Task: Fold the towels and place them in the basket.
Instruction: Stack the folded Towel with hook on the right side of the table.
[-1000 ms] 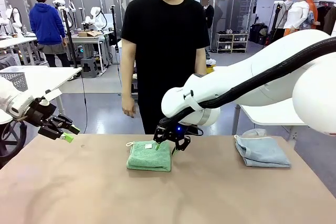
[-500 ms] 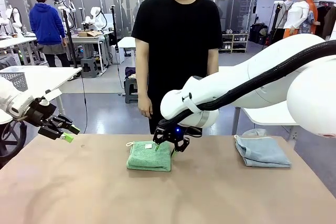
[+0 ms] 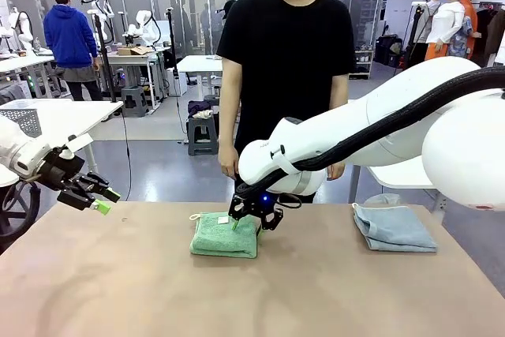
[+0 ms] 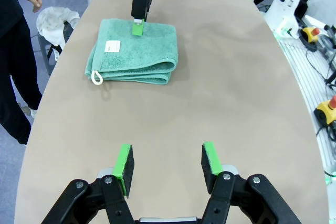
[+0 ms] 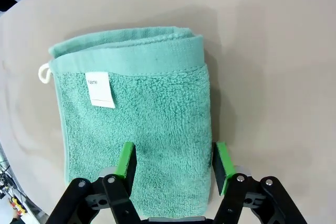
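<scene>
A folded mint green towel (image 3: 225, 234) lies left of the table's middle, its white label and hanging loop facing up (image 5: 100, 88). My right gripper (image 3: 251, 222) is down on its far right corner, open. In the right wrist view one of its fingers (image 5: 126, 160) is over the terry and the other rests at the towel's side edge. A folded light blue-grey towel (image 3: 393, 228) sits at the far right. My left gripper (image 3: 99, 199) hovers open and empty over the table's left edge, facing the green towel (image 4: 134, 48). The basket is on the white side table at the left.
A person in a black shirt (image 3: 288, 61) stands at the table's far edge, arms hanging. A white side table with the pale mesh basket (image 3: 24, 120) stands at the left. Bare tan tabletop (image 3: 260, 297) stretches across the near half.
The person has stepped to the right behind the table. My right gripper has settled slightly lower on the green towel's corner. The left arm has held still.
</scene>
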